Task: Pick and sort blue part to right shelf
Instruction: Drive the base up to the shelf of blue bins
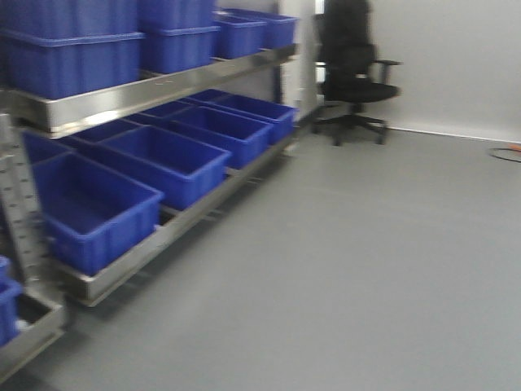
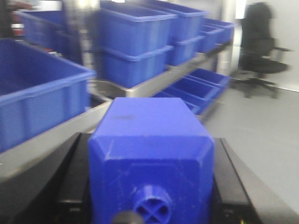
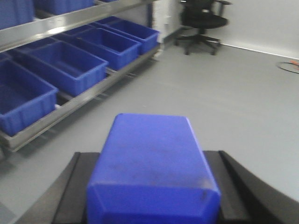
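My left gripper [image 2: 152,161] is shut on a blue part [image 2: 149,135], whose round knob faces the camera between the black fingers [image 2: 74,182]. A second blue part [image 3: 152,158] fills the right wrist view, with my right gripper [image 3: 152,186] shut on it. The steel shelf [image 1: 122,102] with its blue bins [image 1: 89,208] stands at the left of the front view, on two levels. In the left wrist view the shelf's rail [image 2: 140,86] lies close ahead and to the left. The right wrist view has its lower rail [image 3: 79,100] further off. Neither gripper shows in the front view.
A black office chair [image 1: 354,73] stands by the white wall beyond the shelf's far end. Grey floor [image 1: 366,261] spreads to the right of the rack. A thin cable [image 1: 506,152] lies on the floor at the far right.
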Robot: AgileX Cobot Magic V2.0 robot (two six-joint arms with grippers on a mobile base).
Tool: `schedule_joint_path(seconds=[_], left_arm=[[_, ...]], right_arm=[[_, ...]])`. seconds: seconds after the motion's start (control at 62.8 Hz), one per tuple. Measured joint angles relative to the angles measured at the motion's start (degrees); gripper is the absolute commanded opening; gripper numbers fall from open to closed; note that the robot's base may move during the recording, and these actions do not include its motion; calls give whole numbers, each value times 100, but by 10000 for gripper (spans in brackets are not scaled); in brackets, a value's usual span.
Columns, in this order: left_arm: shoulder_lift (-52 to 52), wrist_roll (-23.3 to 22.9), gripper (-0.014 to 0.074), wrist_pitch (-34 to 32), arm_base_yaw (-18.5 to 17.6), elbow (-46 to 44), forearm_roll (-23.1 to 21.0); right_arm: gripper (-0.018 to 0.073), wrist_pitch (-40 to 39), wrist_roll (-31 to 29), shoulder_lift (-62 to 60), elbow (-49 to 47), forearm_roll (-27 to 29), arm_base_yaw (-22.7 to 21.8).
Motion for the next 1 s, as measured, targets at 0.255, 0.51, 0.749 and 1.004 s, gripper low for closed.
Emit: schedule_joint_path(seconds=[0.255,0.51,0.749,1.004], left_arm=[[0,0,335,0,0,0,0],[0,0,335,0,0,0,0],[0,0,335,0,0,0,0],[0,0,335,0,0,0,0]], right_arm=[[430,0,0,0,0,0,0],[430,0,0,0,0,0,0],[430,0,0,0,0,0,0],[430,0,0,0,0,0,0]])
